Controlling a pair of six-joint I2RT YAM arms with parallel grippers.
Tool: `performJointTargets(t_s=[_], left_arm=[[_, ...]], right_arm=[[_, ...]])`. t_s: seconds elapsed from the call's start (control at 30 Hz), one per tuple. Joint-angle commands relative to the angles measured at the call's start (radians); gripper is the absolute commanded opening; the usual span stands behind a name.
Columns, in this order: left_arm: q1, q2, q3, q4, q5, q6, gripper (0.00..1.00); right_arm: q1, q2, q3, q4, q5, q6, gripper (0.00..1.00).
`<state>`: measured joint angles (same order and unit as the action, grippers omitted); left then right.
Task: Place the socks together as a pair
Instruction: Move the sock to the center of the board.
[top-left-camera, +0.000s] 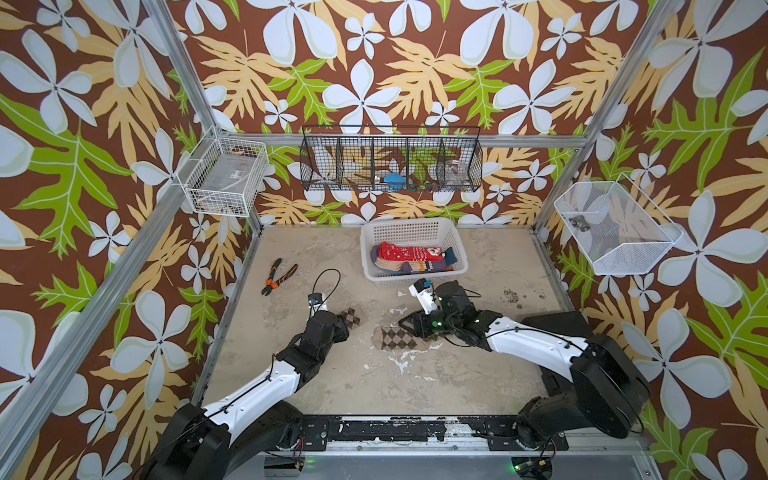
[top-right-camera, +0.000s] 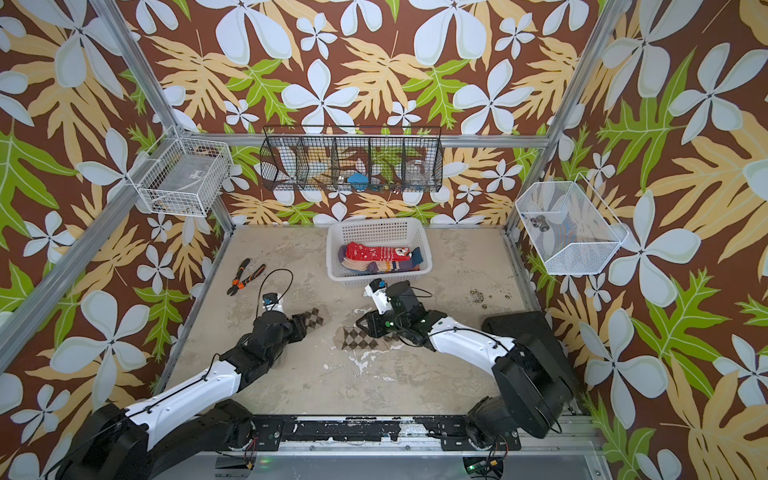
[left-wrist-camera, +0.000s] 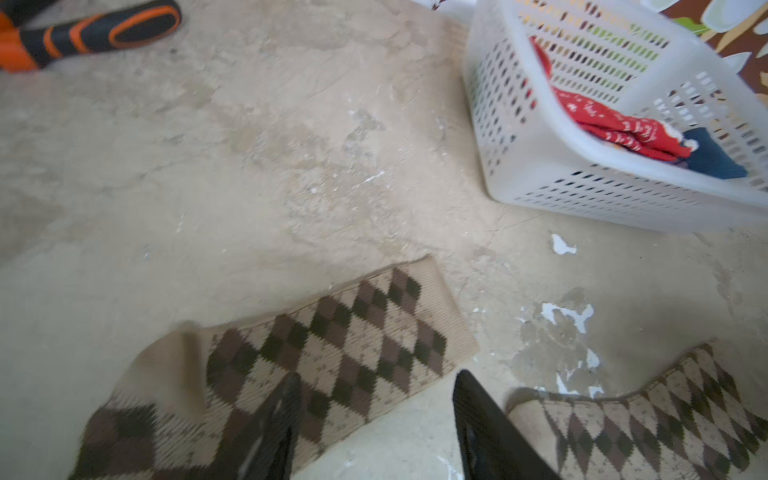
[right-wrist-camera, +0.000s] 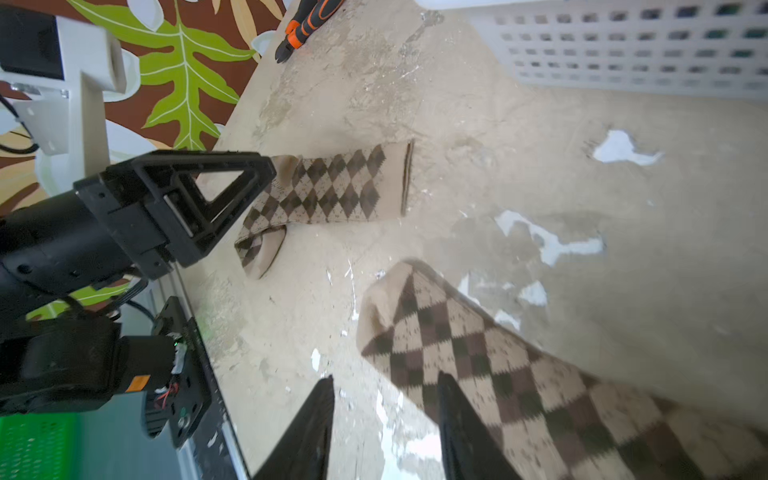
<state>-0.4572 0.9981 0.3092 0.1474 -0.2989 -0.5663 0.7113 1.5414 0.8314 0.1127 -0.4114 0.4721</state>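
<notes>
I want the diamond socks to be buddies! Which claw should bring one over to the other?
Probably left: the left claw hangs open over its brown sock. The right claw only reaches the other sock's edge.

A brown-and-cream argyle knit sock (top-left-camera: 351, 318) lies on the scuffed beige table (top-left-camera: 332, 382) at the left tool (top-left-camera: 343, 327). A second argyle sock (top-left-camera: 392, 338) lies apart from it, partly under the right tool (top-left-camera: 409, 322). Behind them, a white perforated plastic basket (top-left-camera: 368, 253) holds a red snowflake sock (top-left-camera: 409, 251) atop striped socks (top-left-camera: 415, 266). Black-and-orange pliers (top-left-camera: 278, 276) lie at left.
</notes>
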Motion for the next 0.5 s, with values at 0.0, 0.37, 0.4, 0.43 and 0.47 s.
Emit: performJointTargets(t_s=[0.0, 0.37, 0.4, 0.43, 0.47], left_arm=[[0.05, -0.022, -0.053, 0.082, 0.076, -0.04, 0.61], [0.09, 0.217, -0.004, 0.174, 0.232, -0.029, 0.62], [0.091, 0.238, -0.005, 0.189, 0.246, -0.034, 0.62], [0.09, 0.255, -0.005, 0.198, 0.256, -0.036, 0.62], [0.09, 0.274, -0.008, 0.208, 0.269, -0.041, 0.62]], right_arm=[[0.062, 0.101, 0.079, 0.066, 0.083, -0.001, 0.43], [0.094, 0.075, 0.093, 0.011, 0.178, -0.03, 0.43], [0.085, 0.057, 0.083, 0.005, 0.175, -0.03, 0.43], [0.078, 0.043, 0.073, 0.002, 0.174, -0.031, 0.43], [0.067, 0.029, 0.061, 0.0, 0.17, -0.03, 0.44]])
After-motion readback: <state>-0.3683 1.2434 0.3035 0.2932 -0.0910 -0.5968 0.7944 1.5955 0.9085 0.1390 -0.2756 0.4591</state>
